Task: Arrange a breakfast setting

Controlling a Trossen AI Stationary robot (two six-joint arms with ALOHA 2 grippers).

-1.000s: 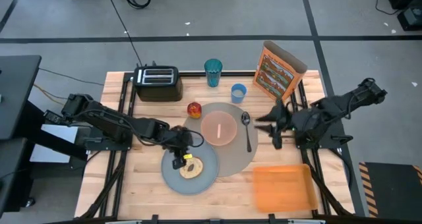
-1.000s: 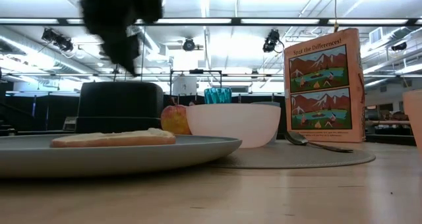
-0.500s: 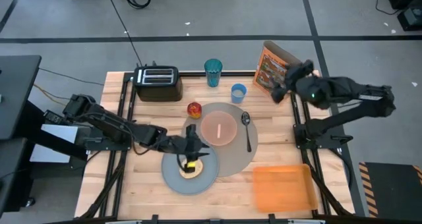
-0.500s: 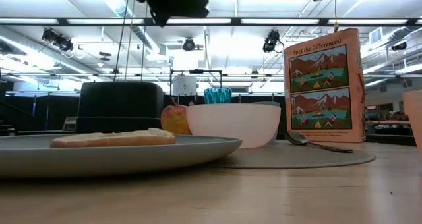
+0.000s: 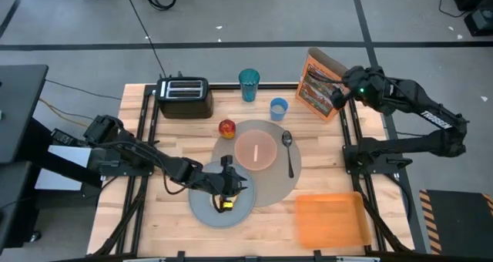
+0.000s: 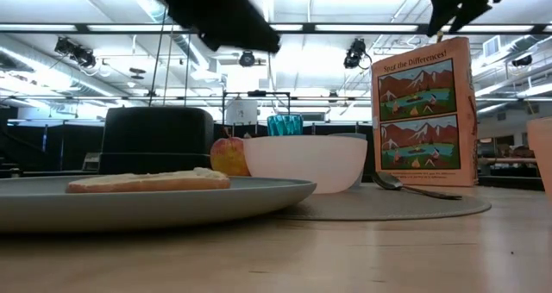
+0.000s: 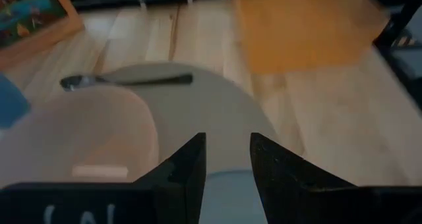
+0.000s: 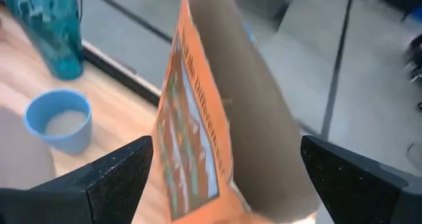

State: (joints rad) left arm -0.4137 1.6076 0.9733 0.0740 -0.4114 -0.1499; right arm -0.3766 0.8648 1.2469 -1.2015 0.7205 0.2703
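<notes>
A wooden table (image 5: 173,216) carries a breakfast spread. The round tan mat (image 5: 286,186) lies at its centre, with the grey-blue plate (image 5: 202,208) overlapping its near-left edge. An orange tray (image 5: 330,220) sits flat at the near-right corner and a black toaster (image 5: 185,97) at the far-left. The orange cereal box (image 5: 320,85) stands upright at the far right. The pink bowl (image 5: 255,149) rests on the mat, the spoon (image 5: 289,152) just beside it on the right, the apple (image 5: 226,128) at the mat's far-left edge. A teal tumbler (image 5: 249,84) stands at the far edge, the small blue cup (image 5: 278,108) just in front of it. The toast ring (image 6: 148,182) lies on the plate. The left gripper (image 5: 229,186) hangs above the plate, fingers (image 7: 186,168) apart and grasping nothing. The right gripper (image 5: 339,95) straddles the box's top, fingers (image 8: 112,174) spread wide on either side, not yet closed on it.
</notes>
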